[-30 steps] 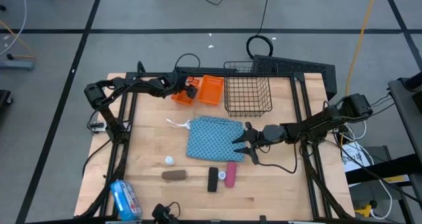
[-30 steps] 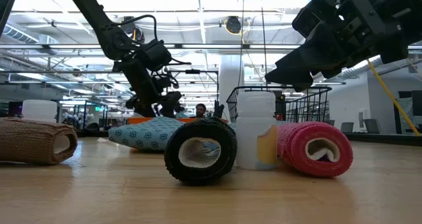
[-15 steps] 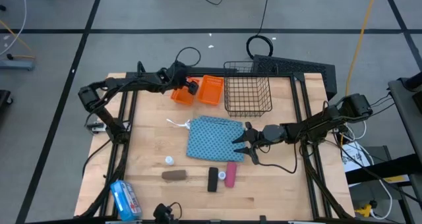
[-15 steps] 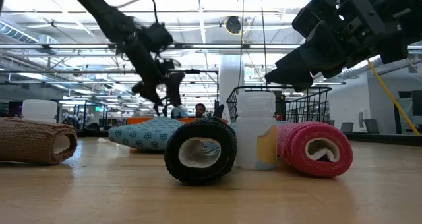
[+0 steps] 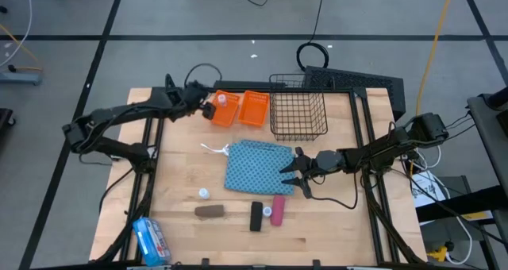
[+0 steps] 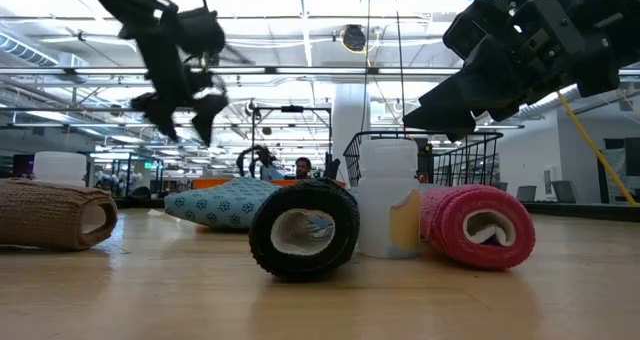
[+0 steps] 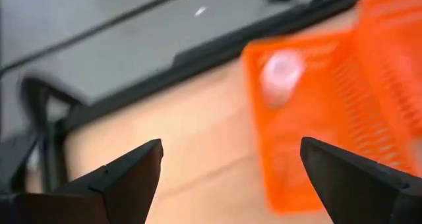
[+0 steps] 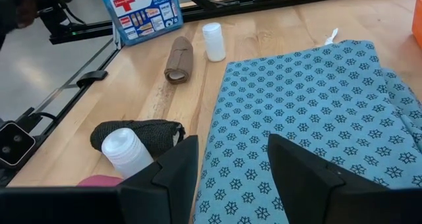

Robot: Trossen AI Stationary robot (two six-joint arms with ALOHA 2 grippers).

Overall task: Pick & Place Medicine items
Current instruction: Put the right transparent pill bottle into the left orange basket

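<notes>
A robotics lab or industrial test hall: a light wooden worktop (image 5: 182, 183) on a black metal frame stands on a grey concrete floor (image 5: 71, 16) marked with dark lines, cables trailing across it, under long rows of ceiling strip lights (image 6: 300, 25) in an open hall.

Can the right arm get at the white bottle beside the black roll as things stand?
Probably yes. The right claw hangs open above the blue cloth's edge, and the white bottle stands just past it between the black roll and the pink roll, which crowd its sides.
</notes>
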